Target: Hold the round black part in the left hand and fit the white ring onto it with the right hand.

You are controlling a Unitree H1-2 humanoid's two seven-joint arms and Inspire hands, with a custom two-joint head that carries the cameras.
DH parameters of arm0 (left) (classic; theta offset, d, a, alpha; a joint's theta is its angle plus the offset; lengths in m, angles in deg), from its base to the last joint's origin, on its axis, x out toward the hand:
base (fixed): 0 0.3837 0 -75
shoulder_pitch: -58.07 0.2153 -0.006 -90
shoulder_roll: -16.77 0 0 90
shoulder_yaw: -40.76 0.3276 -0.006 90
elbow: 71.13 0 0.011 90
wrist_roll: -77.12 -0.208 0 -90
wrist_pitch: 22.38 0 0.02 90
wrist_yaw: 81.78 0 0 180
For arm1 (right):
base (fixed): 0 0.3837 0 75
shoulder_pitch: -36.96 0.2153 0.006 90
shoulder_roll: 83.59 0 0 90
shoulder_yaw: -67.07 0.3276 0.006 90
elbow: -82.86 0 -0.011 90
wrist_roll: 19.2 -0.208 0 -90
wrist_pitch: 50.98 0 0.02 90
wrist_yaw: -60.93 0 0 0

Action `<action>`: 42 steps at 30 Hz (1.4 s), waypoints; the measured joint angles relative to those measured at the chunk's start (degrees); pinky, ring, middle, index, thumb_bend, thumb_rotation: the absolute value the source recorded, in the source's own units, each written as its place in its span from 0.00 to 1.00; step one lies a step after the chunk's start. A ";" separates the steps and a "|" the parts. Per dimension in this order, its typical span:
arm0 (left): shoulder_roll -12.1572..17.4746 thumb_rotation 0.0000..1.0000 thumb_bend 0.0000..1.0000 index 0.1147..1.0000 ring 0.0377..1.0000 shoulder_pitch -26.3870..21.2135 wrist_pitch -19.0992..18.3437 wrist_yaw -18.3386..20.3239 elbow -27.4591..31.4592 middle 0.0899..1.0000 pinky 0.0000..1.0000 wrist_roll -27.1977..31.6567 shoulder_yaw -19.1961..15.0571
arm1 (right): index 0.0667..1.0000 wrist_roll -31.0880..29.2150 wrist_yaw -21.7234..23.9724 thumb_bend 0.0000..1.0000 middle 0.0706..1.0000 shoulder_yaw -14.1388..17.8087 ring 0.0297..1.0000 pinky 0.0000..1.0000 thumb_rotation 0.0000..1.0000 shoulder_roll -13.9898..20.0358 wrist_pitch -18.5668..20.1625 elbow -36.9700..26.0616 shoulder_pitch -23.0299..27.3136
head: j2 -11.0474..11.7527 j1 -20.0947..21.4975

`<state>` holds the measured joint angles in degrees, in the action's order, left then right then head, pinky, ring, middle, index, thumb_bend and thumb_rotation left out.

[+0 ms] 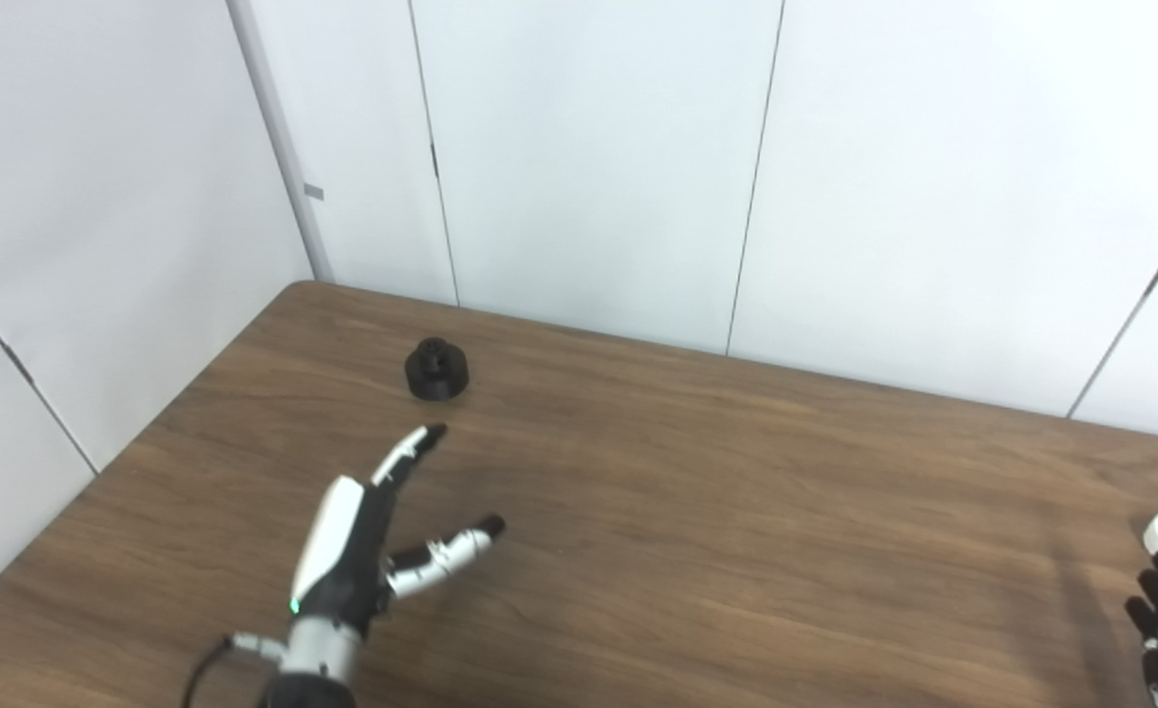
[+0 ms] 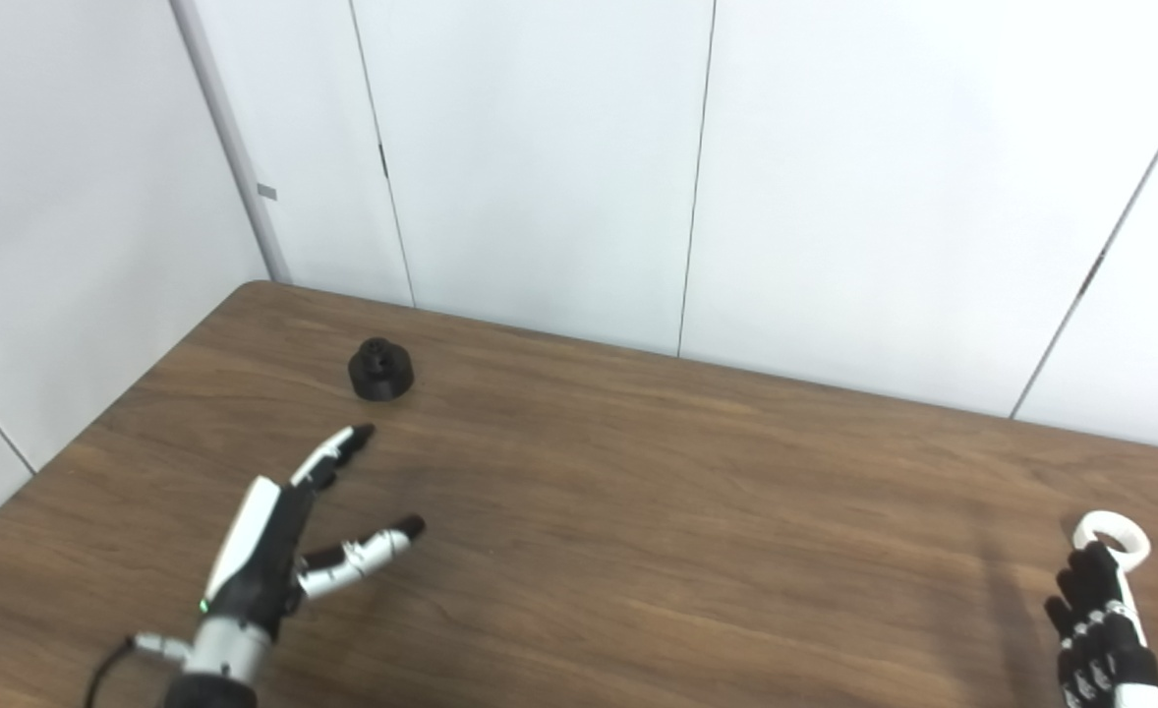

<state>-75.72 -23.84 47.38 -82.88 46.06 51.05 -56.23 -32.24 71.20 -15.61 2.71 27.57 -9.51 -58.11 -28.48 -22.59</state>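
The round black part stands on the brown table near its far left corner. My left hand hovers open a short way in front of it, fingers stretched toward it and thumb spread to the right, touching nothing. The white ring lies flat on the table at the right edge. My right hand sits just in front of the ring with its fingertips reaching the ring's near rim; its fingers are extended and hold nothing.
White wall panels rise right behind the table's far edge and along its left side. The table's left edge runs diagonally close to the left hand.
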 measured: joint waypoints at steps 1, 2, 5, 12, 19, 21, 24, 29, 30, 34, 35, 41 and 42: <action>0.55 0.38 0.83 0.89 0.89 -0.76 -1.22 0.14 0.20 0.89 0.86 -1.05 -0.15 | 1.00 0.00 0.00 0.54 1.00 0.01 1.00 1.00 1.00 0.00 0.00 0.00 0.00 | 0.00 0.00; 0.94 0.38 0.84 0.88 0.88 -1.56 -2.73 0.51 0.66 0.88 0.84 -2.22 -0.22 | 1.00 -0.01 0.01 0.55 1.00 0.02 1.00 1.00 1.00 0.00 0.00 0.00 0.00 | 0.00 0.00; 1.87 0.39 0.85 0.87 0.86 -3.50 -5.62 2.28 1.27 0.88 0.78 -4.95 0.03 | 1.00 -0.02 0.02 0.55 1.00 0.00 1.00 1.00 1.00 -0.03 0.00 -0.03 -0.04 | 0.00 0.00; 5.27 0.40 0.86 0.88 0.90 -8.31 -6.70 5.86 -0.94 0.91 0.81 -11.51 -1.38 | 1.00 0.24 -0.04 0.52 1.00 -0.02 1.00 1.00 1.00 -0.04 0.00 -0.05 -0.03 | 0.00 0.00; 7.94 0.40 0.87 0.87 0.95 -12.53 -6.75 6.42 -8.02 0.91 0.93 -12.56 -1.74 | 0.99 0.41 -0.02 0.53 1.00 -0.04 1.00 1.00 1.00 -0.07 0.00 -0.04 -0.02 | 0.00 0.53; 9.39 0.42 0.87 0.87 0.96 -14.04 -6.73 6.42 -10.49 0.91 0.97 -13.58 -1.60 | 0.99 0.39 0.01 0.53 1.00 -0.03 1.00 1.00 1.00 -0.07 0.00 -0.03 -0.02 | 0.00 0.53; 11.85 0.43 0.87 0.85 0.94 -16.06 -6.70 6.29 -13.45 0.91 1.00 -14.94 -0.99 | 0.99 0.39 -0.01 0.53 1.00 -0.02 1.00 1.00 1.00 -0.06 0.01 -0.03 -0.04 | -0.09 0.62; 13.97 0.45 0.88 0.85 0.95 -18.92 -6.19 5.56 -18.87 0.90 1.00 -16.54 1.08 | 0.99 0.39 -0.02 0.54 1.00 -0.02 1.00 1.00 1.00 -0.09 0.03 -0.06 -0.05 | -0.18 0.97; 14.14 0.45 0.88 0.85 0.96 -19.26 -6.19 5.56 -19.71 0.91 1.00 -16.71 1.48 | 0.98 0.39 -0.02 0.54 1.00 -0.02 1.00 1.00 1.00 -0.10 0.03 -0.05 -0.06 | -0.18 1.14; 14.87 0.43 0.88 0.84 0.97 -21.25 -6.19 5.59 -23.91 0.92 1.00 -16.94 2.76 | 0.99 0.43 -0.08 0.54 1.00 0.00 0.99 1.00 1.00 -0.09 0.02 -0.04 -0.06 | -0.26 1.23; 15.12 0.43 0.88 0.84 0.97 -21.97 -6.17 5.55 -25.31 0.92 1.00 -17.05 3.15 | 0.99 0.43 -0.07 0.54 1.00 0.01 0.99 1.00 1.00 -0.09 0.02 -0.05 -0.09 | -0.26 1.23; 16.66 0.45 0.87 0.85 0.97 -26.04 -6.18 5.44 -32.14 0.92 1.00 -17.55 5.05 | 0.98 0.44 -0.15 0.54 0.99 0.01 0.99 1.00 1.00 -0.17 -0.02 -0.08 -0.09 | -0.26 1.67; 16.82 0.44 0.87 0.85 0.96 -26.47 -6.18 5.44 -32.97 0.92 1.00 -17.56 5.23 | 0.97 0.45 -0.17 0.54 0.99 0.00 0.98 1.00 1.00 -0.17 -0.03 -0.09 -0.09 | -0.26 1.84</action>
<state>-58.90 -50.31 41.20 -77.44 13.09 33.49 -51.00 -31.80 71.03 -15.62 2.53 27.54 -9.60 -58.20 -28.74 -20.74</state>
